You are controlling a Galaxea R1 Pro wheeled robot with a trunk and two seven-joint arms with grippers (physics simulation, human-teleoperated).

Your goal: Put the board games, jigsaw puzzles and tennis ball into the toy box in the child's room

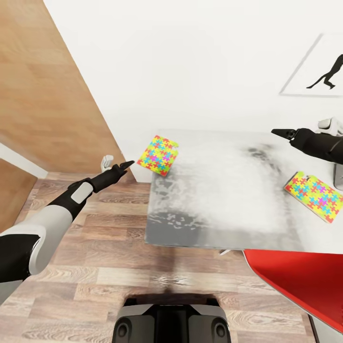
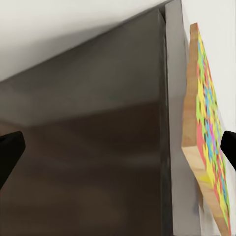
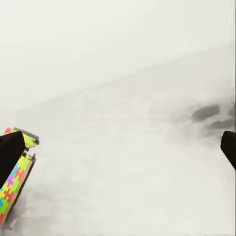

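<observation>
One jigsaw puzzle (image 1: 159, 155) lies at the table's (image 1: 214, 200) far left corner and overhangs the edge. In the left wrist view I see this puzzle (image 2: 209, 132) edge-on beside the table's dark side. My left gripper (image 1: 125, 166) (image 2: 118, 152) hovers open just left of that corner, short of the puzzle. The second jigsaw puzzle (image 1: 314, 195) (image 3: 14, 189) lies flat near the table's right side. My right gripper (image 1: 281, 133) (image 3: 118, 151) hangs open above the table, up and left of it. The board games, tennis ball and bed are out of view.
A red chair (image 1: 295, 278) sits under the table's front right. A silhouette poster (image 1: 319, 71) hangs on the white wall. Wood floor (image 1: 95, 267) spreads left of the table. A light-grey object (image 1: 339, 176) pokes in at the right border; I cannot tell what it is.
</observation>
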